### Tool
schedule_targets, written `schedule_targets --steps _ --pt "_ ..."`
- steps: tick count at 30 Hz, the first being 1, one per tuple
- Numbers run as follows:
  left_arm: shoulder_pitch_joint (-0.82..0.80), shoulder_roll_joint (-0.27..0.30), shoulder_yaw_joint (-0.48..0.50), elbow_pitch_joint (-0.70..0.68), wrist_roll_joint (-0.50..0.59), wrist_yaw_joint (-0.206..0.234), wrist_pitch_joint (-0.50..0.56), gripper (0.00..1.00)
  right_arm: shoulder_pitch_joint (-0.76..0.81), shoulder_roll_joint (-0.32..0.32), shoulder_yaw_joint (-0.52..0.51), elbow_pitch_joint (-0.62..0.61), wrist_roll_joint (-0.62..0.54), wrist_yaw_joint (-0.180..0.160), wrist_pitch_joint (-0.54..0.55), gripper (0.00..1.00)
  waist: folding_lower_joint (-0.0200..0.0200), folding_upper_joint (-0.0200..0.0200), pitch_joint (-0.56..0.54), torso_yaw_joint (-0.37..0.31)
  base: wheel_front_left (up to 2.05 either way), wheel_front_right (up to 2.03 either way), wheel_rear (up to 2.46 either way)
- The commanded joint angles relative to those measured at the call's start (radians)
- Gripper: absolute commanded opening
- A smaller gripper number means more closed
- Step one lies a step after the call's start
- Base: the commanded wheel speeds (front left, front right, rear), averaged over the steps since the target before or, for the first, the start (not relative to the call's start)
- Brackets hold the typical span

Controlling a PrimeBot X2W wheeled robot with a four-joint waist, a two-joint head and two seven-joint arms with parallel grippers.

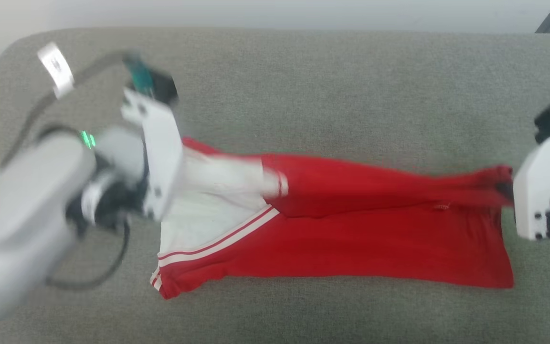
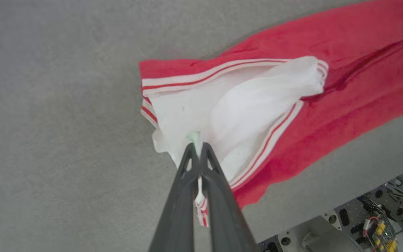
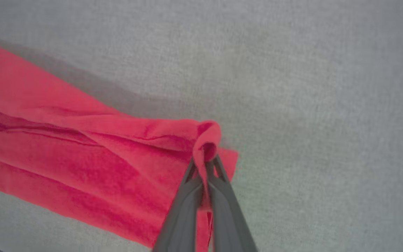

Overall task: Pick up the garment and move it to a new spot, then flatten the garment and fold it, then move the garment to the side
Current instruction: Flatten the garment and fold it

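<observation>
Left claw [image 2: 198, 148] clamped on garment [image 1: 351, 248] sleeve end, right claw [image 3: 205, 161] clamped on hem. Move both level and taut (mid-span sags), then align edges.

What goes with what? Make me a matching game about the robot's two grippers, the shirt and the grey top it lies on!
Things:
1. left gripper
2. right gripper
3. grey surface
4. shirt

Matches:
A. red with white sleeves, stretched out sideways
B. shut on the shirt's red end
C. lies underneath the shirt
D. shut on the shirt's white end

Pairs: 1-D, 2-B, 3-C, 4-A
</observation>
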Motion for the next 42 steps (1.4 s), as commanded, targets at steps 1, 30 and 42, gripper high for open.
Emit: schedule_targets --steps 1,30,42 --pt "0.036 0.018 -0.003 -0.046 -0.006 0.029 0.008 0.0 0.024 0.004 -0.012 -0.013 -0.003 0.0 0.009 0.0 -0.0001 0.0 -0.002 0.002 0.0 0.0 0.0" --pt "0.341 0.056 0.083 -0.11 -0.082 0.086 -0.296 1.0 0.153 0.108 -0.09 0.058 -0.044 0.0 -0.098 1.0 -0.0001 0.0 -0.147 0.004 0.0 0.0 0.0" --pt "0.5 0.088 0.188 -0.065 -0.015 0.028 -0.723 1.0 0.216 0.123 -0.199 0.08 -0.072 0.0 -0.113 1.0 -0.0001 0.0 -0.176 0.026 0.0 0.0 0.0"
